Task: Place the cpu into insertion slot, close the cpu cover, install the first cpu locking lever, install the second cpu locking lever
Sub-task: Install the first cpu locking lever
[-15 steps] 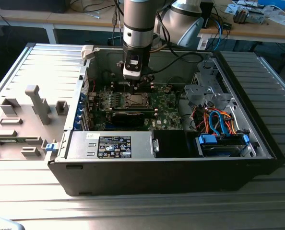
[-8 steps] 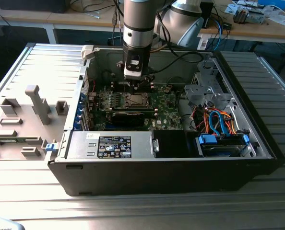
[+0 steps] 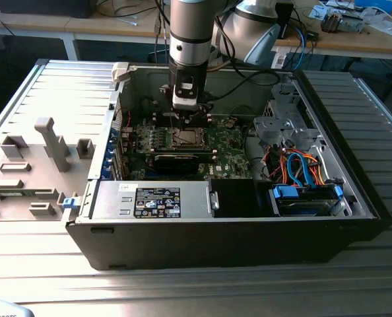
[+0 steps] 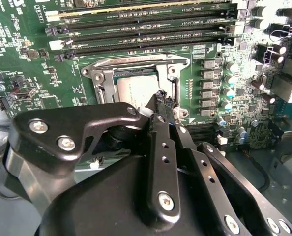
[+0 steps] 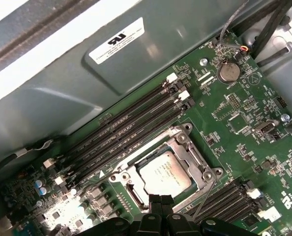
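Already the cpu [image 5: 164, 172] lay seated in the insertion slot [image 5: 129, 184], its dull silver top showing through the square cut-out of the cpu cover [image 5: 192, 155], which appeared folded down flat around it. In the first wrist view this group sat at lower centre, with the long black memory slots [image 5: 126, 132] running diagonally above it. In the exterior view the socket lay at the centre of the green motherboard [image 3: 226, 155] inside the open computer case [image 3: 354, 191], directly beneath the arm.

The gripper [image 5: 160, 202] hovered just at the socket's near edge, its two fingertips pressed together with nothing visibly between them. A thin wire lever [image 5: 204, 195] ran along the cover's side.

By my judgement the chip was light, rigid and fragile, safest held by its edges and never pressed hard. The cover looked like thin stiff sheet metal, hinged. The lever was likely springy and slippery, best pushed near its free end.
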`<action>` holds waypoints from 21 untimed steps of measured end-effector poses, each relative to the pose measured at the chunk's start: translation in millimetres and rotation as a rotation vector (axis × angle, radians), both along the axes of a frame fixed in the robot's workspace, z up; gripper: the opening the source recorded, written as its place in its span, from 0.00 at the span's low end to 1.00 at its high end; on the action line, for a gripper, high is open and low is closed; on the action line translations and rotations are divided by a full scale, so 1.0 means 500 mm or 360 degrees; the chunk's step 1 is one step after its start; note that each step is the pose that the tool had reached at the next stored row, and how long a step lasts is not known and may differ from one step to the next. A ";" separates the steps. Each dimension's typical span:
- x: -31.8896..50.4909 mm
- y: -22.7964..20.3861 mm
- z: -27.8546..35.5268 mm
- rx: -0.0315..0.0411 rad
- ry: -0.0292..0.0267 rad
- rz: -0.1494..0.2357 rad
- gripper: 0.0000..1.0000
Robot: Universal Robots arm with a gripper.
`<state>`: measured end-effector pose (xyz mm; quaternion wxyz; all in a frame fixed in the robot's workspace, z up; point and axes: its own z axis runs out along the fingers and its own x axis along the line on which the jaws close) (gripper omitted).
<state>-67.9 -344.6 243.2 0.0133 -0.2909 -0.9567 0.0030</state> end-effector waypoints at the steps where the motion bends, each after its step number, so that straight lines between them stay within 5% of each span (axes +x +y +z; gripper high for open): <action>1: 0.000 0.0000 0.000 0.0000 0.00000 0.0006 0.11; 21: 0.000 0.0000 0.000 0.0000 0.00000 0.0142 0.11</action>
